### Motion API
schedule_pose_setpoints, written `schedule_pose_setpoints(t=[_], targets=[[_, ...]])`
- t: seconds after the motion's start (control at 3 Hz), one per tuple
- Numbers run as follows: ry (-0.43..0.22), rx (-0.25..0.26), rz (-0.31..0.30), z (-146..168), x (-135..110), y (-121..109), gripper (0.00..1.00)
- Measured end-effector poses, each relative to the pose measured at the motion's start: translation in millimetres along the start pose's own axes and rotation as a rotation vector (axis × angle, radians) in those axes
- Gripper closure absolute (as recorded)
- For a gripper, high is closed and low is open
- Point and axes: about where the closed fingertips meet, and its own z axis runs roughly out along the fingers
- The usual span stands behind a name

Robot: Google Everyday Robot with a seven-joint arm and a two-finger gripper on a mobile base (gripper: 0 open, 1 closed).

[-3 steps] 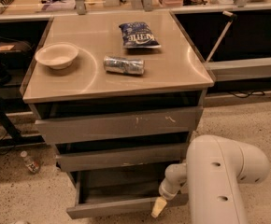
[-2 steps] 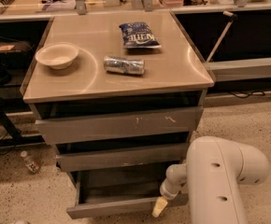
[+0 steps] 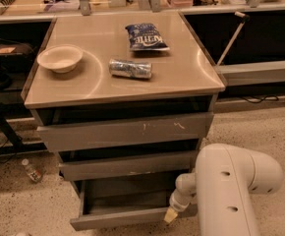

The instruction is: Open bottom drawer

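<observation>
The bottom drawer point(image 3: 118, 219) is the lowest and narrowest of three grey drawers in the cabinet. It stands pulled out, and its shallow grey tray point(image 3: 128, 200) shows empty. My gripper point(image 3: 174, 209) hangs from the white arm point(image 3: 228, 191) at the drawer's right front corner, its yellowish tip in front of the front panel. The mid-sized drawer point(image 3: 128, 165) and the wide scratched top drawer point(image 3: 125, 131) sit above it, each slightly out.
On the cabinet top point(image 3: 182, 77) lie a white bowl point(image 3: 60, 58), a crushed can point(image 3: 130, 68) and a blue chip bag point(image 3: 146, 36). A plastic bottle point(image 3: 32, 171) lies on the floor at left. A light workbench with things on it stands behind, and dark shelving to both sides.
</observation>
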Motion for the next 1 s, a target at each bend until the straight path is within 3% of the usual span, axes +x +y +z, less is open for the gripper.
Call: schedule_pose_setpoints(t=[0.67, 1.0], targets=[[0.0, 0.0, 0.0, 0.0, 0.0, 0.0, 0.87], [0.0, 0.0, 0.0, 0.0, 0.1, 0.1, 1.0]])
